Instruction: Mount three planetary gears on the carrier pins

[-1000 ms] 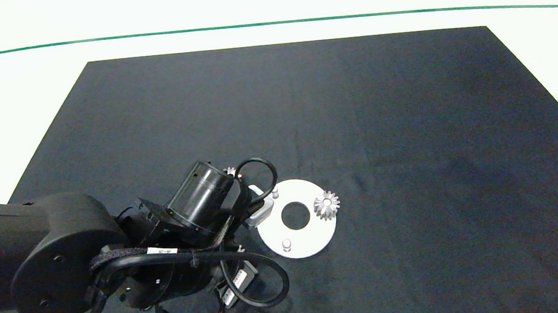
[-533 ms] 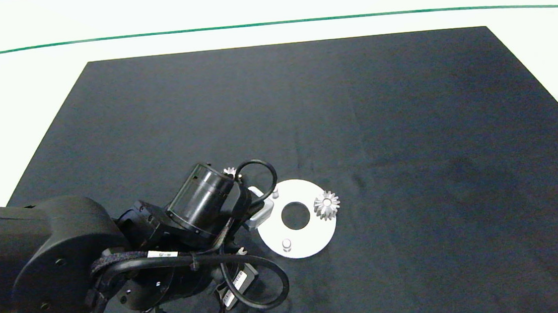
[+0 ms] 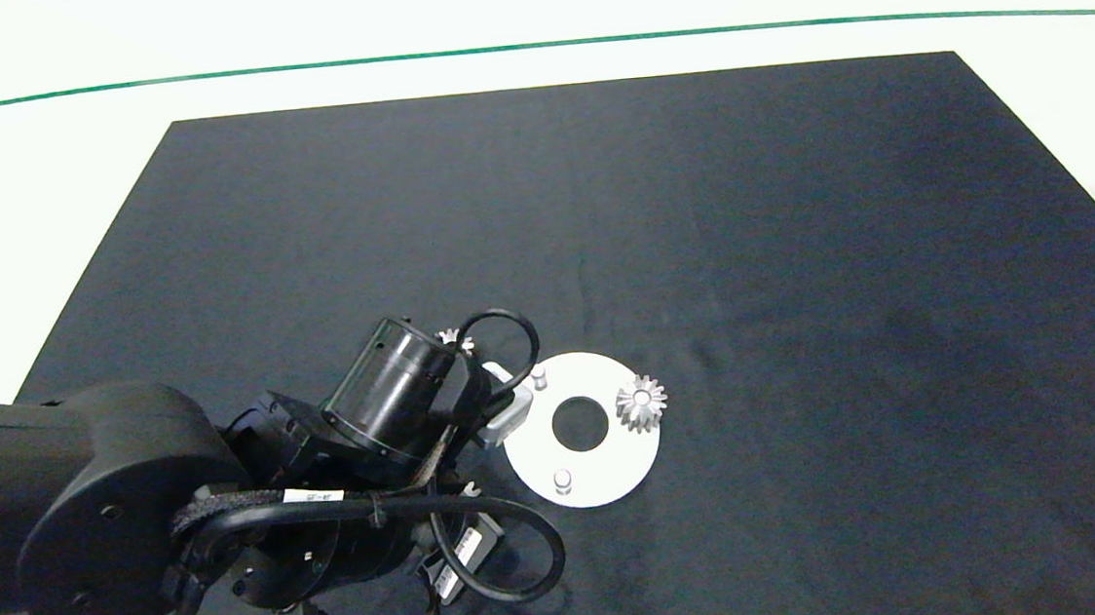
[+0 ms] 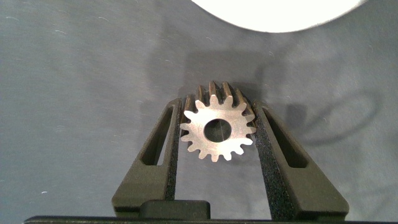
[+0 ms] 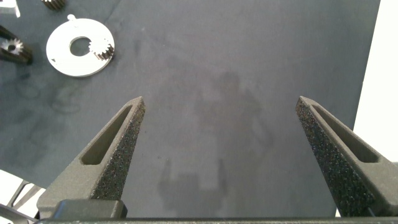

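Observation:
In the left wrist view my left gripper (image 4: 217, 107) is shut on a silvery planetary gear (image 4: 217, 129), a pad pressing its teeth on each side, just short of the white disc's rim (image 4: 280, 12). From above, the left arm's wrist (image 3: 398, 397) covers that gear, at the left edge of the disc (image 3: 609, 474). One gear (image 3: 641, 403) sits on the disc's right pin. Two carrier pins (image 3: 539, 378) (image 3: 563, 482) stand bare. A third gear (image 3: 452, 336) peeks out behind the wrist. My right gripper (image 5: 230, 143) is open over bare mat, far from the disc (image 5: 62, 50).
A dark mat (image 3: 795, 229) covers the table, with white table surface (image 3: 525, 16) and a green line beyond it. The left arm's cables (image 3: 488, 547) loop over the mat in front of the disc. The right arm does not show in the head view.
The left arm has hardly moved. The gear on the right pin and the disc have not moved.

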